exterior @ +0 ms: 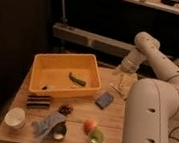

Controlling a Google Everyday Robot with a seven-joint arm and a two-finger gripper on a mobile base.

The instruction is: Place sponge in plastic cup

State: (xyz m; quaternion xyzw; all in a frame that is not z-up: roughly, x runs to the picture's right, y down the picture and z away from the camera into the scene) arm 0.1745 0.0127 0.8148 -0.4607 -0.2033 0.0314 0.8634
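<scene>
The sponge [105, 99] is not yet placed in the plastic cup [96, 137], which is set at the near edge of the surface [78, 120], towards the right corner. Just behind the cup, an orange ball [90, 125] is seen, very close to it. Along the same near edge, to the left, a metal cup [59, 130], a blue-grey cloth [46, 124] and a white cup [15, 117] are lined up. Farther in, a dark striped block [39, 100] and a small brown item [66, 109] are found. The sponge is laid flat mid-surface towards the right edge, well apart from the plastic cup and just beside the near right corner of a yellow bin [55, 73]. The bin is placed at the far left, and a green item [76, 79] is contained in it. At the far right corner, the end effector [123, 85] is hung over the surface, its fingers apart and nothing gripped.
</scene>
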